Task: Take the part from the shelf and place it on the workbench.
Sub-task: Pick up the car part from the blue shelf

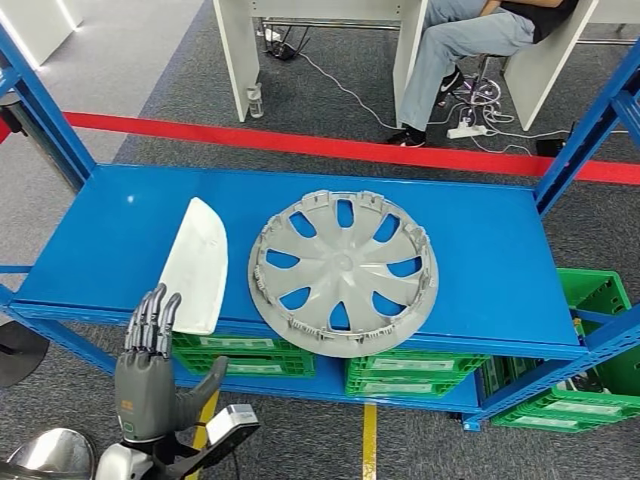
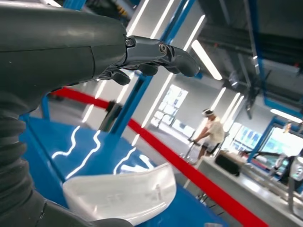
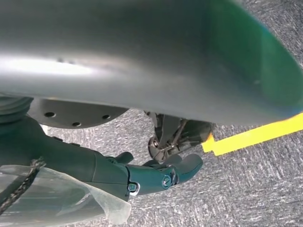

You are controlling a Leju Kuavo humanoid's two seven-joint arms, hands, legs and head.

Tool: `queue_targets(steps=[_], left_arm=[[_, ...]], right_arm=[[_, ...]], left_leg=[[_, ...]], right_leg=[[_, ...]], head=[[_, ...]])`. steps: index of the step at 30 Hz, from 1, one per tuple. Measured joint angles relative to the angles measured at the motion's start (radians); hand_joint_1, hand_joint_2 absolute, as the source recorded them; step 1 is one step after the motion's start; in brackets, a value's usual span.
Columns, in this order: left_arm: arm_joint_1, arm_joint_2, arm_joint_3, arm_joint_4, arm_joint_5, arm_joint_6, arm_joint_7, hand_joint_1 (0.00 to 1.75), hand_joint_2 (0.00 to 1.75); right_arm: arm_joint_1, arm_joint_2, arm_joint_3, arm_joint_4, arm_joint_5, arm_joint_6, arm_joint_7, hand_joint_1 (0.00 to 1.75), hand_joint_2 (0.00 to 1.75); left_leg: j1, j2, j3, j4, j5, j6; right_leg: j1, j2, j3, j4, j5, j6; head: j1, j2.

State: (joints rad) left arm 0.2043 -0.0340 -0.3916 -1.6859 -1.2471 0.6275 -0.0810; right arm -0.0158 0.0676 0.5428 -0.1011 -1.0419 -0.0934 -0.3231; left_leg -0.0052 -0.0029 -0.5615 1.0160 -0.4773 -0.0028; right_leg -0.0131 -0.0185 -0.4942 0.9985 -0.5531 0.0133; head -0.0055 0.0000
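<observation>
lying flat on the shelf (image 1: 483,250), a grey multi-spoked wheel cover (image 1: 343,270).

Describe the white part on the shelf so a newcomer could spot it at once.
Find the blue shelf in front of the robot. On its top level, left of the large grey wheel cover, lies the white part, just beyond the left hand. It is smaller, plain white and solid, without spokes or cut-outs.

Head view high, facing down at shelf (image 1: 113,240) – left wrist close, shares shelf.
</observation>
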Motion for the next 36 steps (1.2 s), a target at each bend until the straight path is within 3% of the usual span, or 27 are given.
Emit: queue_targets(steps=[7, 23, 36], left_arm=[[-0.036, -0.001, 0.020, 0.075, 0.106, -0.009, -0.025, 0.00, 1.75], [-0.071, -0.017, 0.074, 0.180, 0.125, -0.021, -0.038, 0.00, 1.75], [-0.136, -0.036, 0.121, 0.261, 0.234, -0.067, -0.099, 0.00, 1.75]], right_arm=[[0.000, -0.005, 0.022, 0.000, -0.007, 0.006, 0.000, 0.00, 0.00], [-0.001, -0.014, 0.045, 0.000, -0.007, 0.014, 0.005, 0.00, 0.00], [-0.001, -0.052, 0.078, 0.002, -0.005, 0.057, 0.019, 0.00, 0.00]], left_leg=[[0.000, 0.000, 0.000, 0.000, 0.000, 0.000], [0.000, 0.000, 0.000, 0.000, 0.000, 0.000], [0.000, 0.000, 0.000, 0.000, 0.000, 0.000]], right_leg=[[0.000, 0.000, 0.002, 0.000, 0.000, 0.000], [0.000, 0.000, 0.002, 0.000, 0.000, 0.000], [0.000, 0.000, 0.002, 0.000, 0.000, 0.001]], head=[[0.000, 0.000], [0.000, 0.000], [0.000, 0.000]])
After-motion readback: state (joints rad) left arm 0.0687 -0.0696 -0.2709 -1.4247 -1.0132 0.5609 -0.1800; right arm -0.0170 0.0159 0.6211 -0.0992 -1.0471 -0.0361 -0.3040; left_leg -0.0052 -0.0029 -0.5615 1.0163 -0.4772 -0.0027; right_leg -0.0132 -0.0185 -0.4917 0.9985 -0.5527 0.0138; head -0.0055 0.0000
